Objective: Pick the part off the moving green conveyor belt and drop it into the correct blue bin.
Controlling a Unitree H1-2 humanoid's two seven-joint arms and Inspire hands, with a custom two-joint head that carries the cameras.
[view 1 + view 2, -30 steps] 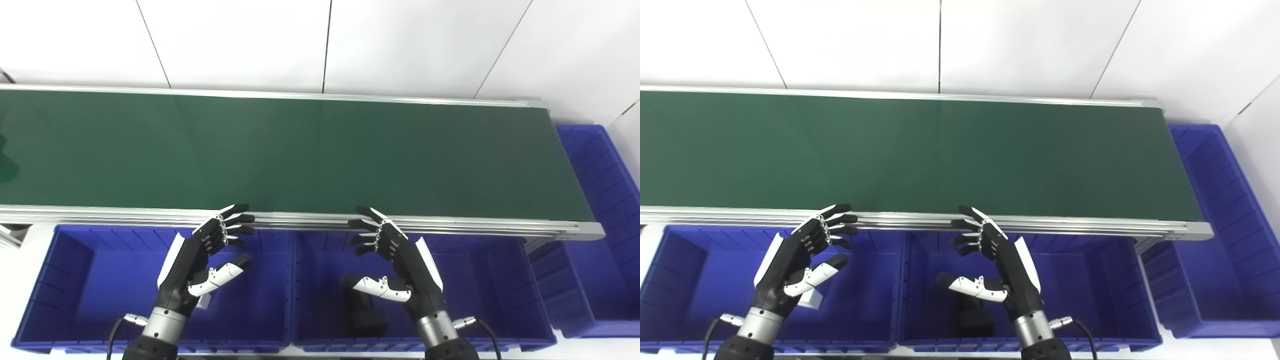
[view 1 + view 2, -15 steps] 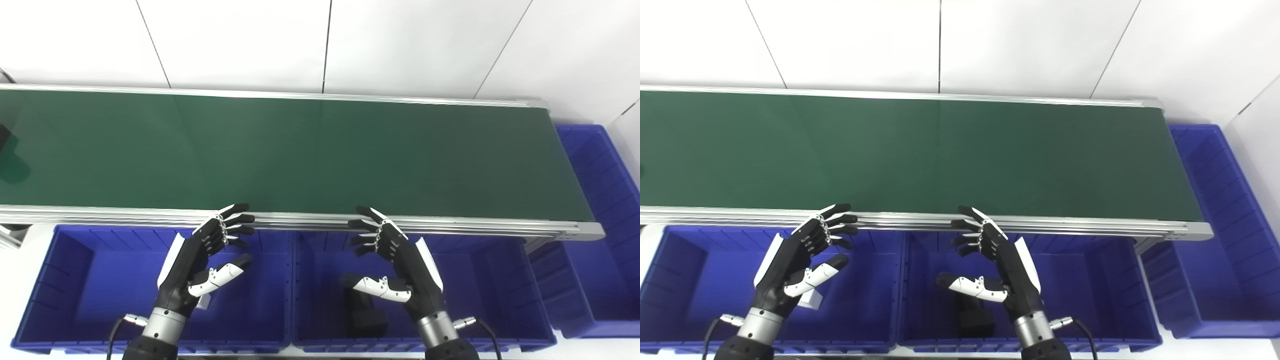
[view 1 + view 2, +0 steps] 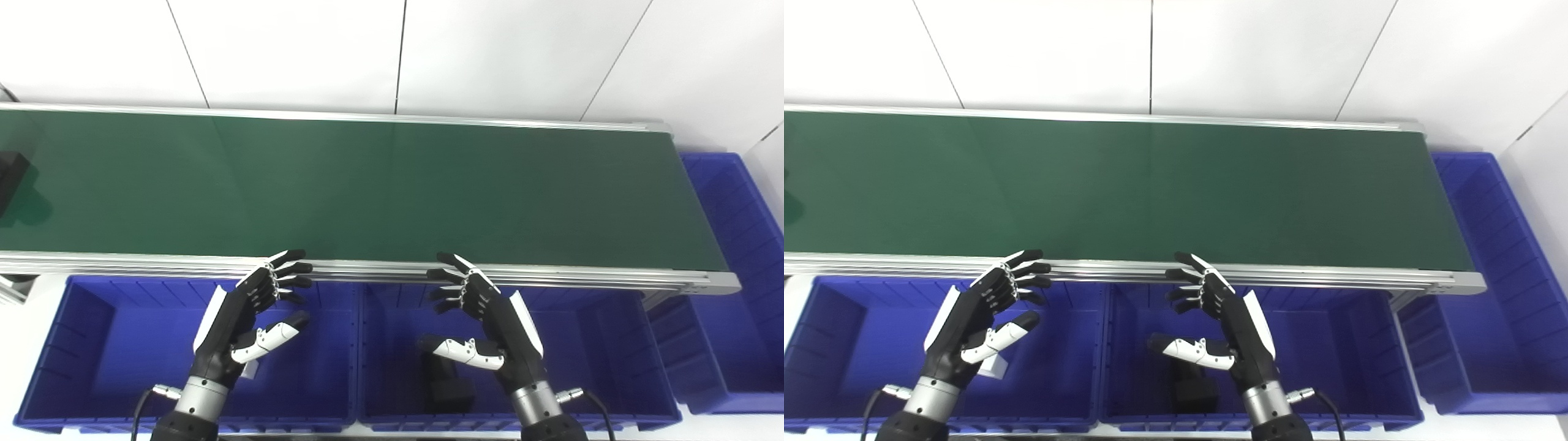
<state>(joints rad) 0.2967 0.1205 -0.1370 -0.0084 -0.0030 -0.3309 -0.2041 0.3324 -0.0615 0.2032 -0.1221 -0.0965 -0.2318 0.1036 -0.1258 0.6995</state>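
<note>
A black part (image 3: 11, 174) is riding at the far left edge of the green conveyor belt (image 3: 380, 190), only partly inside the left eye view and casting a dark shadow on the belt; the right eye view is showing little more than that shadow. Both robot hands are hovering just short of the belt's near aluminium rail: the left hand (image 3: 248, 318) above the left blue bin (image 3: 79, 343), the right hand (image 3: 484, 318) above the middle blue bin (image 3: 606, 343), each with fingers spread apart and holding nothing. The step looks like waiting, and doing it well probably means keeping the fingers apart and timing the reach to meet the block as it passes, not chasing it. The part is looking boxy, matte and dark, much like the black piece (image 3: 444, 380) lying in the middle bin, which is suggesting its destination; a small white piece (image 3: 993, 366) is lying in the left bin
</note>
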